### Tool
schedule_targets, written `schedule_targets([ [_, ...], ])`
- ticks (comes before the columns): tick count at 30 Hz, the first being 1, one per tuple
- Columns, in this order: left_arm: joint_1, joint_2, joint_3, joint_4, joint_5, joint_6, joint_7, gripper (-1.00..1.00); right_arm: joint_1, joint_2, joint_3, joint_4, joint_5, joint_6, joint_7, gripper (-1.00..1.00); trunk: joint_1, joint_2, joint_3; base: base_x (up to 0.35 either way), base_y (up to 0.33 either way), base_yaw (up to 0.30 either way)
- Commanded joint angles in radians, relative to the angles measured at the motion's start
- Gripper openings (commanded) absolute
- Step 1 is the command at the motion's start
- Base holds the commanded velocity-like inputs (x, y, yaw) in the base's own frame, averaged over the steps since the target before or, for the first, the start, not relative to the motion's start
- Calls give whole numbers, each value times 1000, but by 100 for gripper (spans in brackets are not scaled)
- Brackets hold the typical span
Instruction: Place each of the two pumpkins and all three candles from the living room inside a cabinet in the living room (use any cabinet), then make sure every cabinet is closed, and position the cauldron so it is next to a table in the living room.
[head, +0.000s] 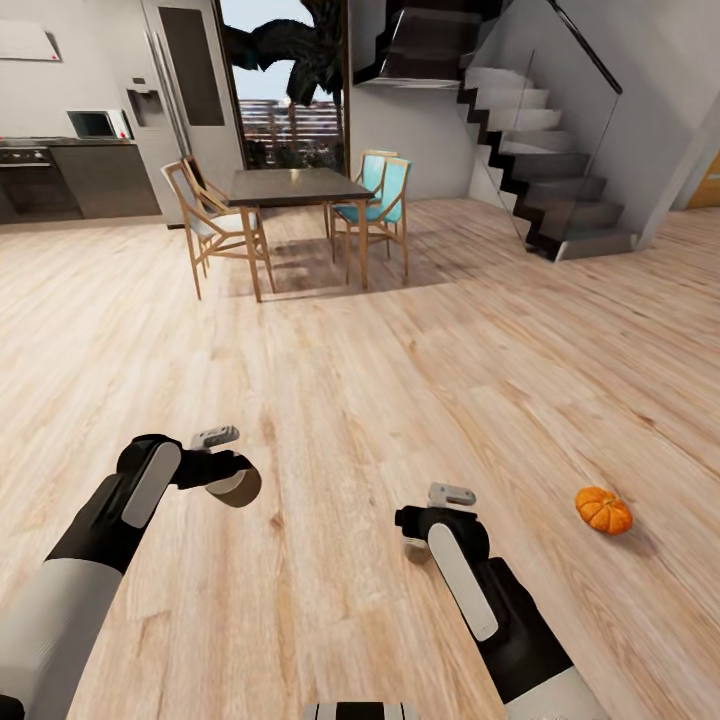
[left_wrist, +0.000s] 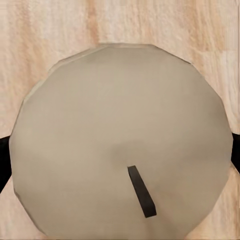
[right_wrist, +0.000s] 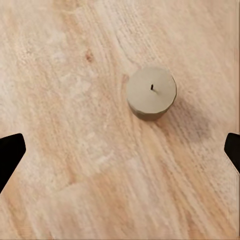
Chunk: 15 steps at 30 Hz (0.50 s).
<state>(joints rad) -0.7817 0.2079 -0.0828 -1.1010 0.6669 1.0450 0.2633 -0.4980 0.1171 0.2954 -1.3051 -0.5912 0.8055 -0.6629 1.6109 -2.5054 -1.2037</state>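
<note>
So the robot's out in the middle of the wood floor (head: 330, 400), nowhere near a cabinet yet. Its left gripper (head: 228, 478) is clamped on a candle (left_wrist: 120, 140), which sits so close in the left wrist view that the wick (left_wrist: 141, 191) is right in the camera's face, with just dark slivers of the fingers peeking past either side. The right gripper (head: 432, 530) is spread wide with nothing in it, hanging over a second candle (right_wrist: 151, 93) that stands upright on the floor; in the right wrist view it's off from the middle of the gap between the fingertips. That's the first worry: if the arm drops straight down, one finger probably bumps the candle and shoves or tips it instead of straddling it, and a stubby cylinder on its side rolls. A pumpkin (head: 603, 510) sits on the floor off to the robot's right, near that arm, so any base shuffle or wide elbow swing could nudge it rolling too. The dining table (head: 290, 187) and chairs (head: 215, 225) are well apart, no issue there.
</note>
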Motion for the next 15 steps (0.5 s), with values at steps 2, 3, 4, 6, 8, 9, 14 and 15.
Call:
schedule_targets([
  [2,-1,1,-3,-1,10,2,10,-100,-1,0,2,-1,-10,1,-10,100,0,0,-1,196,-130,0],
  [3,-1,1,-3,-1,10,2,10,-100,-2,0,3,-2,-9,1,-10,100,0,0,-1,219,-139,0],
  [4,-1,1,-3,-2,10,2,10,-100,-2,1,4,-2,-9,1,-10,100,0,0,-1,227,-126,0],
  [6,-1,1,-4,-2,9,2,10,-100,-2,0,4,-11,-9,1,-11,100,0,0,-1,241,-77,0],
  [8,-1,1,-4,-1,9,2,10,-100,-1,0,6,-27,-8,1,-11,100,0,0,-1,252,-39,0],
  [9,-1,0,-5,-2,8,2,10,-100,-1,0,6,-36,-8,1,-11,100,0,0,-1,260,-22,0],
  [14,-1,-2,-5,-2,8,2,10,-100,-1,1,8,-48,-9,1,-11,100,0,0,-1,266,-10,0],
  [15,-1,-2,-5,-2,8,2,10,-100,-1,1,8,-49,-9,1,-11,100,0,0,-1,269,-3,0],
])
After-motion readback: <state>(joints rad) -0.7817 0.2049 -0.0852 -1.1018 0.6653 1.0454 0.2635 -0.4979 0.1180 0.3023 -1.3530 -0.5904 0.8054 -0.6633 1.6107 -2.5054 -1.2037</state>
